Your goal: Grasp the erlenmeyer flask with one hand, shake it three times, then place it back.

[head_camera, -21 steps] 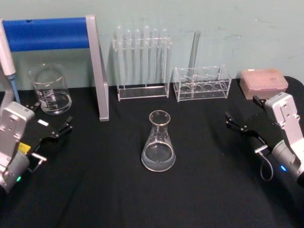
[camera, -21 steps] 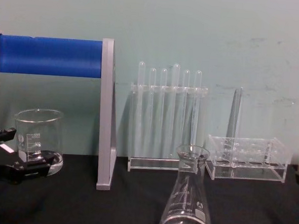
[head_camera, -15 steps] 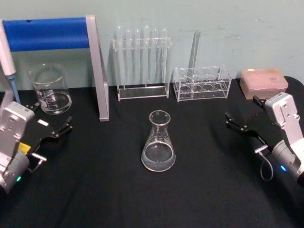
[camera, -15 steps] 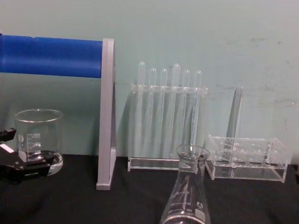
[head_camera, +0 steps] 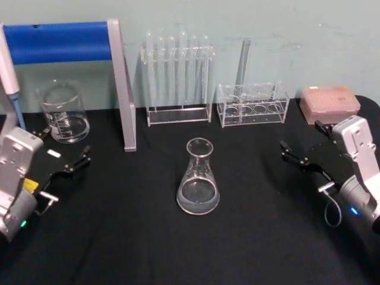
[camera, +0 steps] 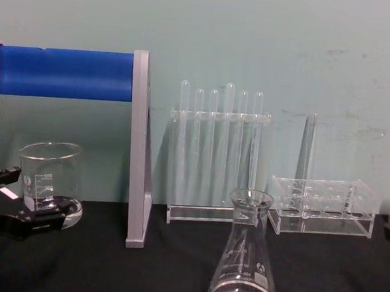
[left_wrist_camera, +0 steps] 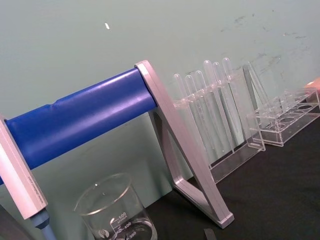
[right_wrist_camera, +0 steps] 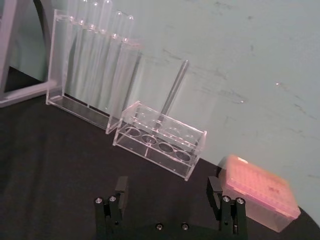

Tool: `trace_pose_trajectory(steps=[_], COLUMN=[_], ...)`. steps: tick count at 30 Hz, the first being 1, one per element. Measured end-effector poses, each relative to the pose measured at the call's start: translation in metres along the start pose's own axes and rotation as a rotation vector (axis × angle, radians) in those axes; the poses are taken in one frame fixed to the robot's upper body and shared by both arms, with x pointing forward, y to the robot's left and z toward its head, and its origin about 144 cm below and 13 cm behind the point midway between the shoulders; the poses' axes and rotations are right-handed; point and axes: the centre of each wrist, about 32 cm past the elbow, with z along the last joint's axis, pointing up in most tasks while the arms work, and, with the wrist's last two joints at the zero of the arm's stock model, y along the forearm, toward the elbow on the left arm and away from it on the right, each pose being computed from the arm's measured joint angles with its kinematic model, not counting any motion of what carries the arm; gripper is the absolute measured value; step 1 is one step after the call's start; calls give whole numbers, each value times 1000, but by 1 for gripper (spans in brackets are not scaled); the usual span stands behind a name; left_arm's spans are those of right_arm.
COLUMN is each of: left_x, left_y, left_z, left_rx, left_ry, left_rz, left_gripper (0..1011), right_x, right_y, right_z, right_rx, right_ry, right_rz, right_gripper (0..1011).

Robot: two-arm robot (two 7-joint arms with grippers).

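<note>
Grey wrist housings (head_camera: 15, 157), black L gripper (head_camera: 64, 143) w/ white label (head_camera: 54, 153), R gripper (head_camera: 301, 136) w/ grey cable (head_camera: 328, 209)

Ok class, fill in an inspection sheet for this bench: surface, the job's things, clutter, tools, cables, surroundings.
Surface: black tabletop, no spill seen.
Job's things: erlenmeyer flask upright mid-table, not grasped.
Clutter: beaker, blue-barred stand, test tube rack, low rack holding a single tube, pink tip box, all along the back.
Grippers: left tool open, near the beaker; right tool open, to the right of the flask; both apart from it.
Cables: grey cable looped at the right tool.
Surroundings: pale green wall.
</note>
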Motion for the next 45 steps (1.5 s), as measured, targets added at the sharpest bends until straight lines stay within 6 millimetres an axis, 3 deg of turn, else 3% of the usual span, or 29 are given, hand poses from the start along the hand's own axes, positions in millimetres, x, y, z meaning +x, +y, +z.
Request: trace_pose_trajectory(steps=[19,45], left_x=[0,0], left_y=[0,0], left_z=[0,0], left_rx=[0,0], left_ry=[0,0], left_rz=[0,0], left_gripper=[1001,1001], right_x=[-5,-48], right_y=[-9,-12], right_z=[9,20], right_rx=[70,105], right_ry=[194,333], right_rz=[216,490], right_gripper=[1003,1003])
